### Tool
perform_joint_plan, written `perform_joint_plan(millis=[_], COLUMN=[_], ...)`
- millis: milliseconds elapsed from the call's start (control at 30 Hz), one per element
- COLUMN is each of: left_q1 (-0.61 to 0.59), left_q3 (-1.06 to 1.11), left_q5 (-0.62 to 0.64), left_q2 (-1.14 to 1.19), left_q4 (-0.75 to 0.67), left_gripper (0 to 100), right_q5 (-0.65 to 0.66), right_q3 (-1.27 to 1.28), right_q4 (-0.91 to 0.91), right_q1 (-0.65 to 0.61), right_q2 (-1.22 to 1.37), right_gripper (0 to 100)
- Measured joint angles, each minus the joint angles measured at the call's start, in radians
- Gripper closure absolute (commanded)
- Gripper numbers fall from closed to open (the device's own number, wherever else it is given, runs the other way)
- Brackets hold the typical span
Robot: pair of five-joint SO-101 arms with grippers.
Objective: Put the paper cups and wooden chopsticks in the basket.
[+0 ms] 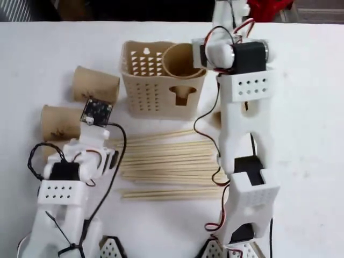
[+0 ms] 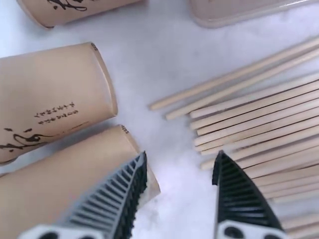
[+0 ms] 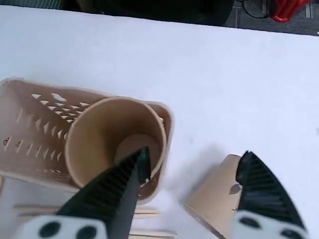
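The jaws of the left gripper point(image 2: 182, 164) stand open above the bench point(image 1: 312, 80), with one finger over a paper cup point(image 2: 55, 194) that lies on its side, perhaps touching it. Two more lying cups point(image 1: 97, 85) are toward the left edge. The jaws of the right gripper point(image 3: 195, 159) are also apart, over the basket point(image 1: 156, 99) near the far edge, in which one upright cup point(image 1: 180, 60) stands. The wooden chopsticks point(image 1: 166, 161) lie loose between the arms.

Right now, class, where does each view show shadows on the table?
High view: thin soft shadows under the chopsticks; left wrist view: faint grey along the lying cups; right wrist view: a diffuse patch on the table by the lying cup.
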Motion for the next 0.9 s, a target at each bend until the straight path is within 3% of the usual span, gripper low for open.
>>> perform_joint_plan(millis=[100,233,467,700,900], left_q1=[0.0,0.0,0.0,0.0,0.0], left_q3=[0.0,0.0,0.0,0.0,0.0], left_q5=[0.0,0.0,0.0,0.0,0.0], left_q2=[0.0,0.0,0.0,0.0,0.0], left_q4=[0.0,0.0,0.0,0.0,0.0], left_gripper=[77,77,77,77,77], right_q5=[0.057,0.23,0.566,0.761,0.792], right_q3=[0.002,0.083,0.522,1.206,1.746], right_q4=[0.015,0.018,-0.02,-0.381,-0.763], right_q1=[0.055,0.135,0.215,0.31,0.305], right_q2=[-0.009,-0.11,-0.402,-0.701,-0.868], right_gripper=[78.8,76.5,67.3,67.0,67.0])
